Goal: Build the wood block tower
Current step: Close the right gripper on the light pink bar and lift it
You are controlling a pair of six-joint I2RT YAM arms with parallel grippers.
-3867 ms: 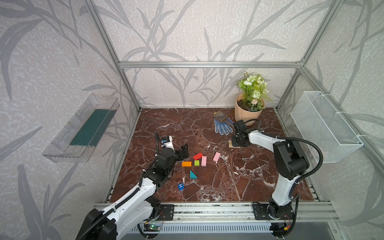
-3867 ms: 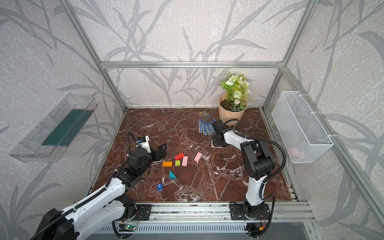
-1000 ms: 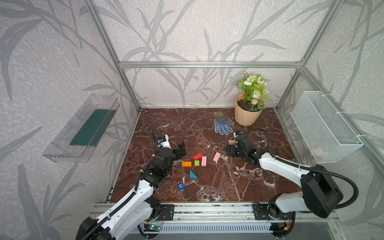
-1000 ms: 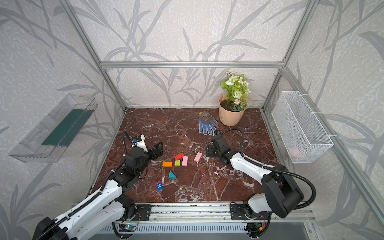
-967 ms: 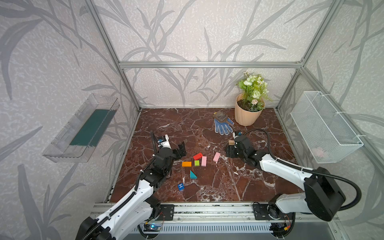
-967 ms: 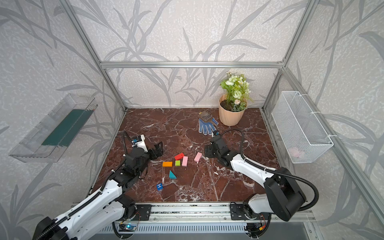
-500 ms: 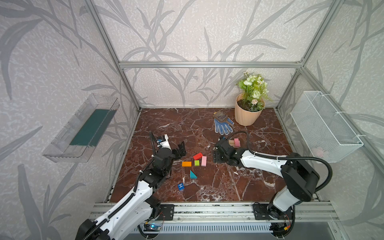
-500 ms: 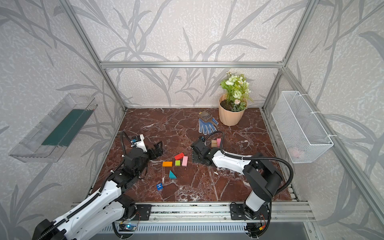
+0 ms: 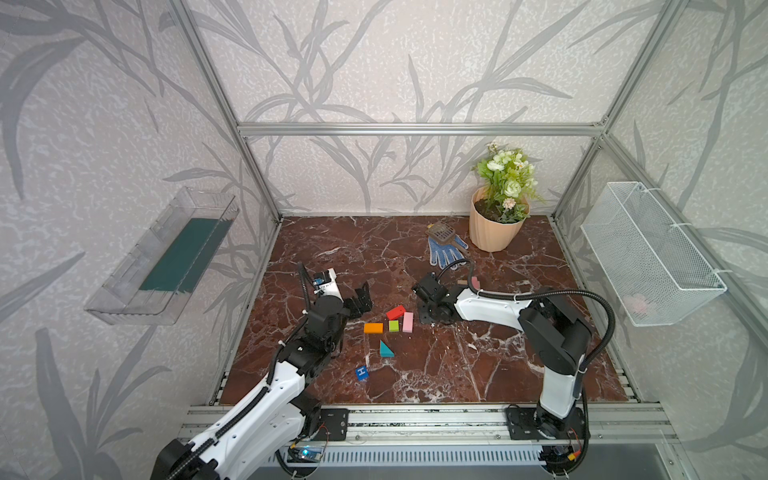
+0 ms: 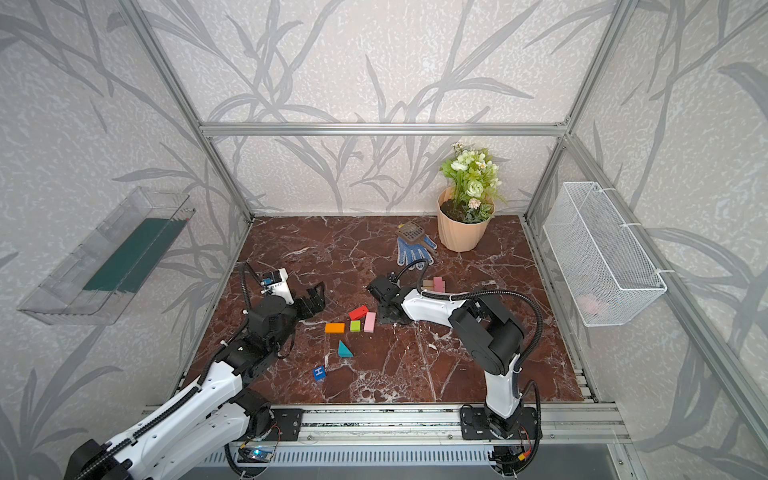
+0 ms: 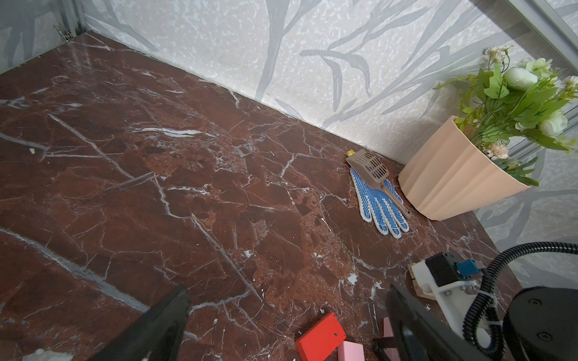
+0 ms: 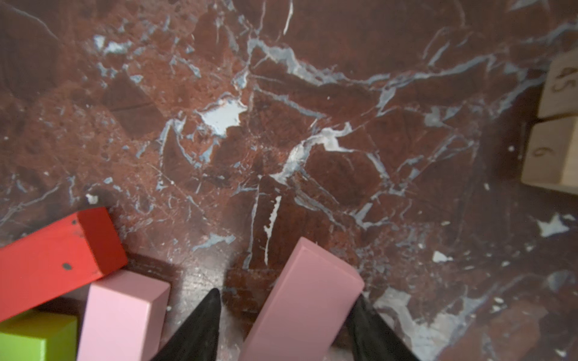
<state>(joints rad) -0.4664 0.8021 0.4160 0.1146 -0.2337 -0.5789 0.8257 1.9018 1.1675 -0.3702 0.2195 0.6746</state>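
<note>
Pink wooden bar (image 12: 312,275) lies flat mid-floor; right gripper (image 12: 289,293) straddles its long edges, jaws apart, unclamped; bare marble floor (image 12: 312,125) opens beyond; left gripper (image 11: 287,289) spread wide near red wooden block (image 11: 320,336).

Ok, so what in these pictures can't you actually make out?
Pink block at the right gripper: hidden under that gripper in both top views; its near end is cut off in the right wrist view.
Tan bars: cut off by the right wrist view's edge.
Pinkish thing in the wire basket: blurred behind mesh in both top views.
</note>
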